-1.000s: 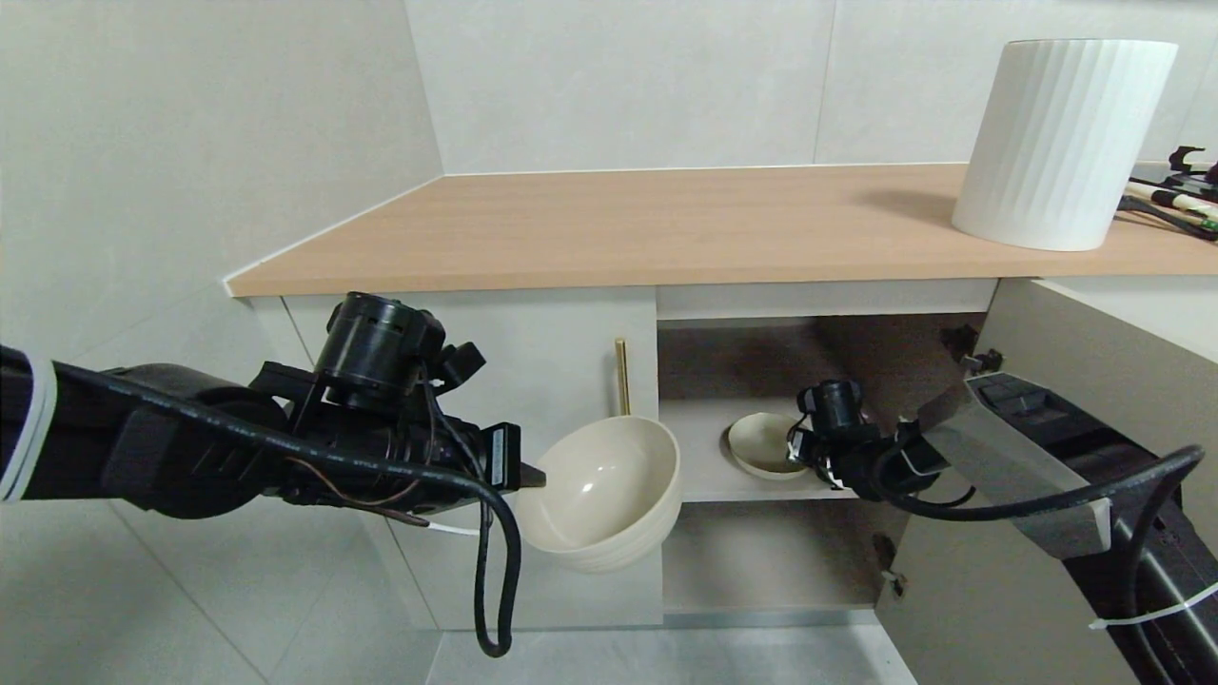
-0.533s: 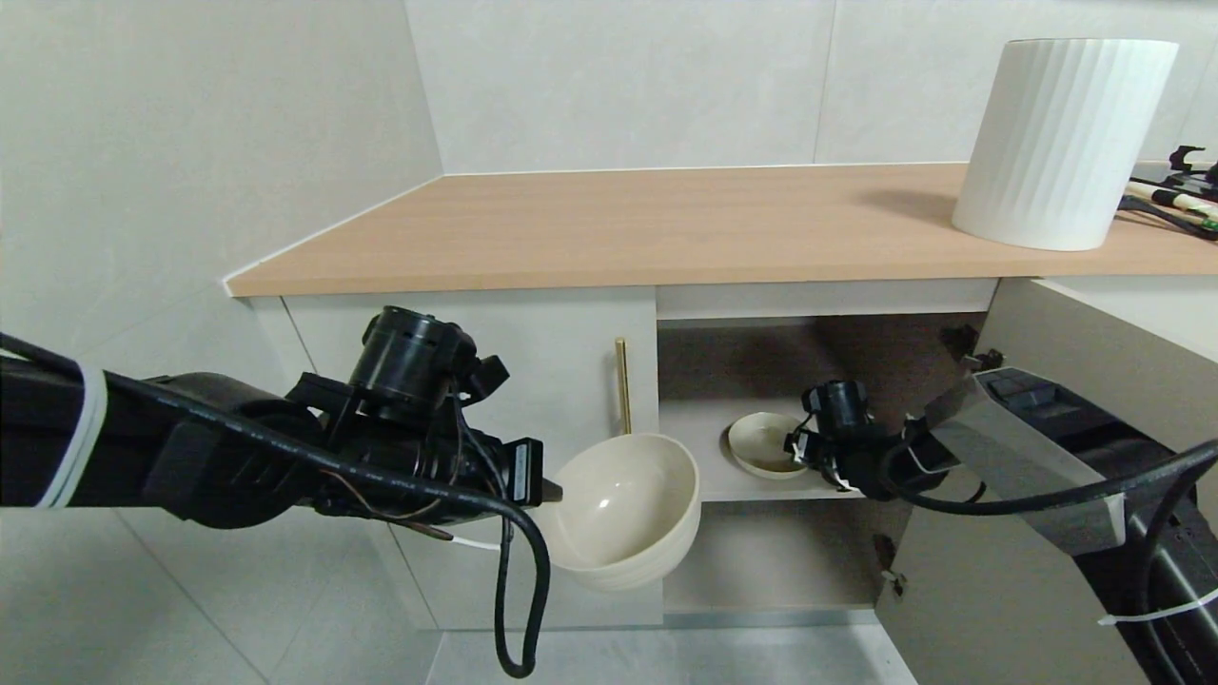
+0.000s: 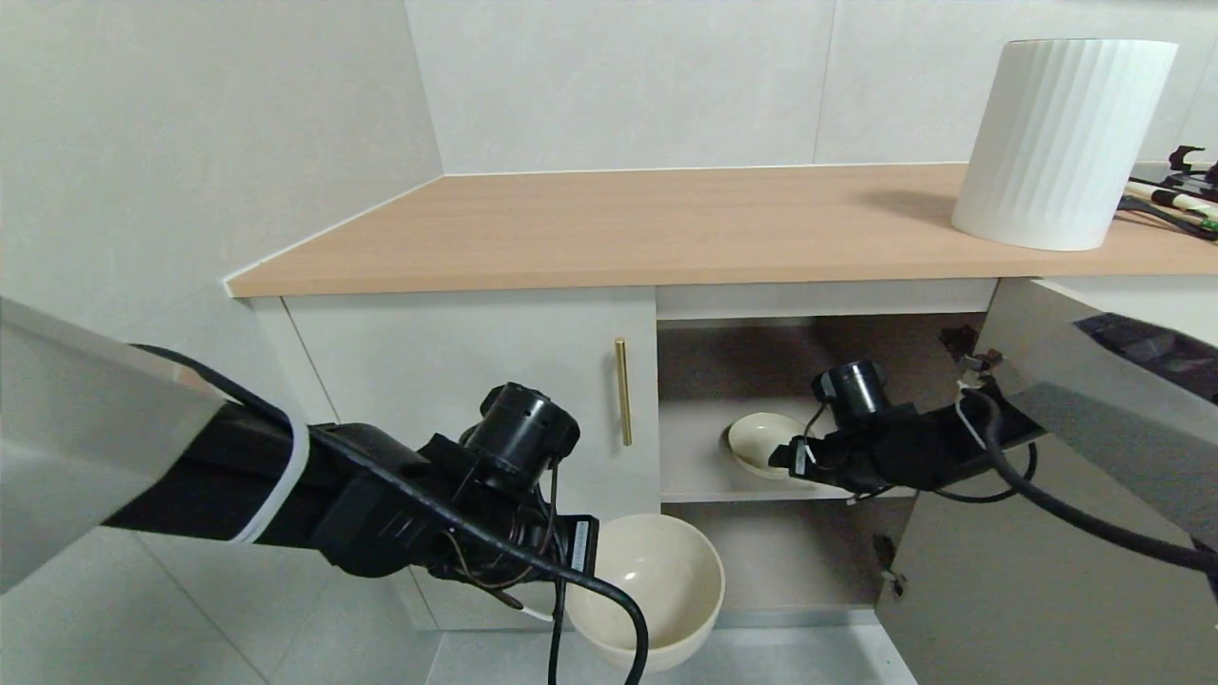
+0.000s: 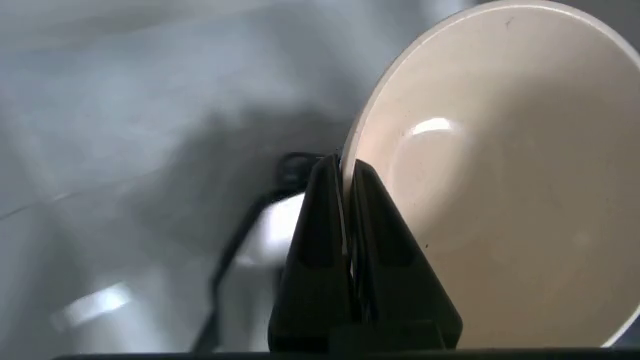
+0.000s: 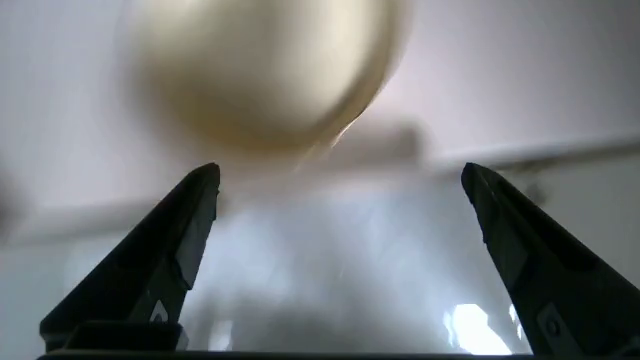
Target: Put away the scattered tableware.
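Observation:
My left gripper (image 3: 592,559) is shut on the rim of a cream bowl (image 3: 657,591), held low in front of the cabinet's lower compartment. In the left wrist view the fingers (image 4: 345,215) pinch the cream bowl (image 4: 500,170) at its edge. A small cream plate (image 3: 761,443) lies on the middle shelf (image 3: 695,466) inside the open cabinet. My right gripper (image 3: 785,459) hovers just beside that plate, at the shelf's front. In the right wrist view its fingers (image 5: 190,240) stand wide apart and empty, with the plate (image 5: 265,75) beyond them.
The right cabinet door (image 3: 1009,533) stands swung open on the right. The left door (image 3: 457,381) is closed, with a brass handle (image 3: 621,391). On the wooden countertop (image 3: 647,224) stands a tall white ribbed container (image 3: 1061,143), with black cables and gear at the far right.
My left arm has carried the bowl down and to the right, from door height to the lower compartment's opening. The right gripper has shifted slightly back from the plate.

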### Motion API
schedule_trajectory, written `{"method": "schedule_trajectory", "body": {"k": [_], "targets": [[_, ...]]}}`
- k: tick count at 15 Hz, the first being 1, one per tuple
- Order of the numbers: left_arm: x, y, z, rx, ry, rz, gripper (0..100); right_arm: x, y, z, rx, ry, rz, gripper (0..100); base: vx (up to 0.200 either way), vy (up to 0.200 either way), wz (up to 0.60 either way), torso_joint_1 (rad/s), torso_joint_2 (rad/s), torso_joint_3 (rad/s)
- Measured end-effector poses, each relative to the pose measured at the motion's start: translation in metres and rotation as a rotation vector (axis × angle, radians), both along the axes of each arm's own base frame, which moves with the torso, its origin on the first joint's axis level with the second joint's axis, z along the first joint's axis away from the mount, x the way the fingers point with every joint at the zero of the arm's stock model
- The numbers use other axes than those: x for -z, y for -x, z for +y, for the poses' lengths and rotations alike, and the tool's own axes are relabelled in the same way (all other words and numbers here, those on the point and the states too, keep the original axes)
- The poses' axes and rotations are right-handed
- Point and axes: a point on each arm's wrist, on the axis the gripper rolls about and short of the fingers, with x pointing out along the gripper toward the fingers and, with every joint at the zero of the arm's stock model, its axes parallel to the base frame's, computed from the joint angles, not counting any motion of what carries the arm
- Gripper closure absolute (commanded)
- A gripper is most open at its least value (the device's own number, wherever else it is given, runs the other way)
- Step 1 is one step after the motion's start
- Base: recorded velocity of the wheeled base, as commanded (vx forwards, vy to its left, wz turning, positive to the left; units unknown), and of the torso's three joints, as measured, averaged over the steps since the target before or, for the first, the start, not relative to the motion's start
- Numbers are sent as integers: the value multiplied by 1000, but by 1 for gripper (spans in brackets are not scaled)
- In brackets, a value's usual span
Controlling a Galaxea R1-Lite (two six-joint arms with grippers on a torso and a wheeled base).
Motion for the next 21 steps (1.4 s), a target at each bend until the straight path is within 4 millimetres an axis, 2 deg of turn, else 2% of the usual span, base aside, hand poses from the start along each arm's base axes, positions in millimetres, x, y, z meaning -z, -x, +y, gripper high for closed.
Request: {"method": "schedule_trajectory", "body": {"k": [2,5,7,9,13,21], "targets": [[13,-8,-4,-55,-100,-32,100,-24,27,14,-119,-46,42,0,0,0,0,0,0,0],[22,-11,-10,-87,-174,-63,100,-48,73,38,-325,-30,100,0,0,0,0,0,0,0],[22,-11,-17,-79,-162,-96,100,-58,101,57,-421,-17,107,0,0,0,0,0,0,0],[22,-9,-20,-71,-159,-102,100,-62,118,71,-479,-12,106,0,0,0,0,0,0,0],[13,-2,-25,-49,-141,-126,100,-57,130,86,-520,11,114,0,0,0,0,0,0,0],[6,8,-29,-23,-132,-140,100,-44,126,92,-501,36,129,0,0,0,0,0,0,0]]}}
